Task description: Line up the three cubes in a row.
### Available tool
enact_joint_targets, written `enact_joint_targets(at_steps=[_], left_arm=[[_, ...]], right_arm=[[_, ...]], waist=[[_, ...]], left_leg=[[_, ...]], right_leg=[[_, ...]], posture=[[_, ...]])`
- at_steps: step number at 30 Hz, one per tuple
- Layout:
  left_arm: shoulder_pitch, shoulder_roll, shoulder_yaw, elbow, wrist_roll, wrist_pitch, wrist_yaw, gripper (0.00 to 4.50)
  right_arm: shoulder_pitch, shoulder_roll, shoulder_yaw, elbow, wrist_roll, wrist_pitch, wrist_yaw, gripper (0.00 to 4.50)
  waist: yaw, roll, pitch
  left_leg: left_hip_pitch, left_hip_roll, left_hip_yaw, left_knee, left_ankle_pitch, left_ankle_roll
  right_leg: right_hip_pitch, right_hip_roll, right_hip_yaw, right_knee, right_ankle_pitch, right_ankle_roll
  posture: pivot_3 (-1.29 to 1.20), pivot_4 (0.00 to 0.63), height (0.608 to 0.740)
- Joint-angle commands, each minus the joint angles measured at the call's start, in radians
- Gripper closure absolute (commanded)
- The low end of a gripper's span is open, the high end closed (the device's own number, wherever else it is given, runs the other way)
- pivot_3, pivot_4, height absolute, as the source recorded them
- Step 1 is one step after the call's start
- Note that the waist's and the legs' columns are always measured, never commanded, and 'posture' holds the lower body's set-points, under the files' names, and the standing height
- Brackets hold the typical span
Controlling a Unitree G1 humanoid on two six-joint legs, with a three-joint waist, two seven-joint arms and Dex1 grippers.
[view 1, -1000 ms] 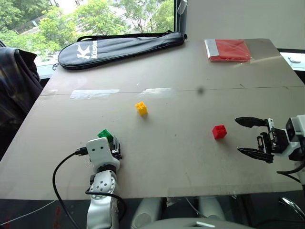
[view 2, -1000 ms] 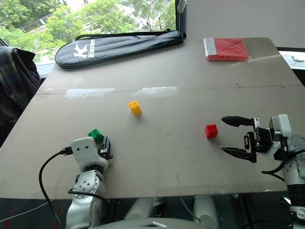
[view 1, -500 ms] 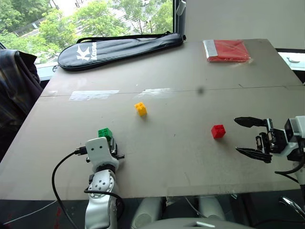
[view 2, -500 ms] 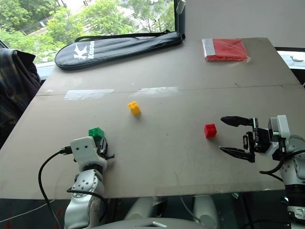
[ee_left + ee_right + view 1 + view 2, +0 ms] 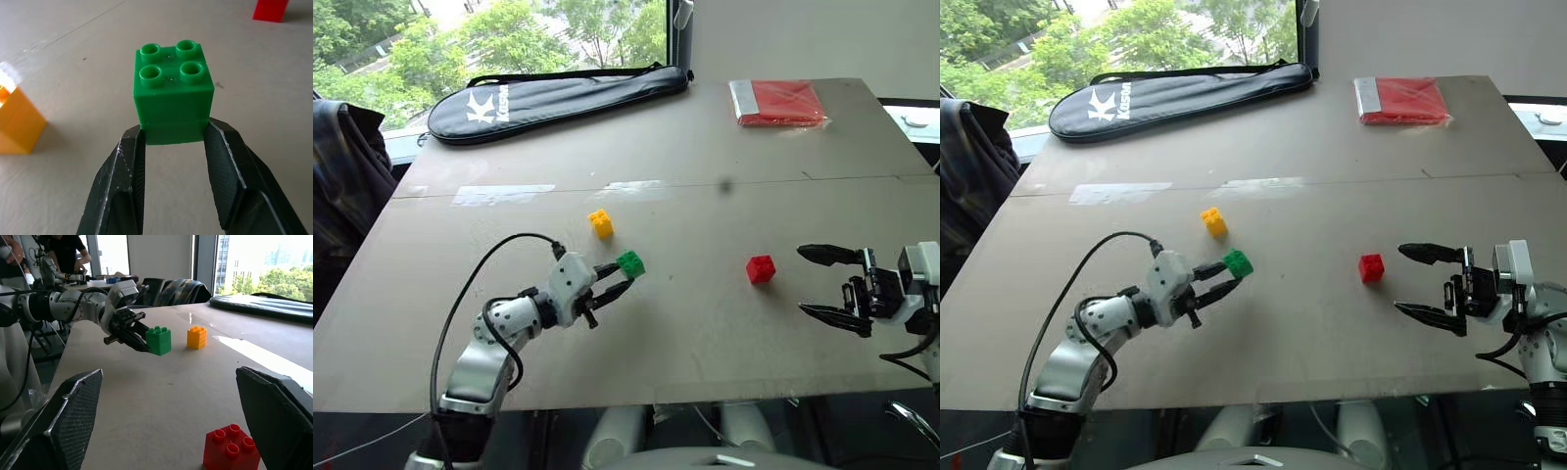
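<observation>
A: Where do the three cubes stand on the desk (image 5: 724,127)?

B: The yellow cube (image 5: 601,223) rests near the middle of the desk, a little toward its left edge. The red cube (image 5: 761,268) rests toward the right edge, somewhat nearer the front edge than the yellow one. The green cube (image 5: 629,262) is off the surface, carried just in front of and to the right of the yellow cube, between it and the red one.

A: What state are the hands in?

B: The left gripper (image 5: 617,277) is closed on the lower part of the green cube, studs up, one finger on each side face. The right gripper (image 5: 824,284) hangs near the right edge with its jaws spread wide and holding nothing; the red cube lies just beyond its fingertips.

A: How should the step in hand be done well?

B: Probably by setting the green cube down flat on a line through the yellow and red cubes, with its faces square to theirs. The release should come only once its base rests on the desk. The grip is low and narrow, so a slow descent would limit tilting. Keep clear of the yellow cube close by.
</observation>
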Motion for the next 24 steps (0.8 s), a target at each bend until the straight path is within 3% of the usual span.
enact_joint_targets(at_steps=[1, 6, 13, 24], left_arm=[[-0.117, -0.017, -0.093, 0.056, -0.011, -0.009, -0.111, 3.35], [-0.31, -0.084, -0.213, 0.242, 0.047, -0.048, -0.203, 3.35], [-0.502, -0.204, -0.291, 0.551, 0.139, -0.188, -0.237, 3.35], [-0.578, -0.3, -0.294, 0.71, 0.195, -0.271, -0.227, 3.35]], right_arm=[[0.006, -0.012, -0.041, -0.016, -0.007, -0.005, -0.002, 0.0], [0.032, -0.003, -0.055, -0.027, -0.029, -0.013, -0.03, 0.0], [0.07, -0.001, -0.07, -0.011, -0.071, -0.039, -0.063, 0.0], [0.1, -0.008, -0.096, -0.013, -0.097, -0.061, -0.084, 0.0]], waist=[[0.002, 0.0, 0.0], [0.0, -0.001, 0.001], [-0.004, -0.003, 0.002], [-0.004, -0.004, 0.002]], left_leg=[[0.0, 0.0, 0.0, 0.0, 0.0, 0.0], [0.0, -0.001, -0.001, 0.0, 0.0, 0.0], [-0.001, -0.001, 0.0, 0.0, 0.001, -0.002], [-0.001, -0.001, 0.0, 0.0, 0.001, -0.002]], right_leg=[[0.0, 0.0, 0.0, 0.0, 0.0, 0.0], [0.0, 0.0, 0.0, 0.0, 0.0, 0.0], [0.0, 0.0, 0.0, 0.0, 0.0, 0.0], [-0.001, 0.0, 0.0, 0.001, 0.0, 0.001]], posture=[[0.0, 0.15, 0.732], [0.0, 0.15, 0.732], [0.0, 0.15, 0.732], [0.0, 0.15, 0.732]])
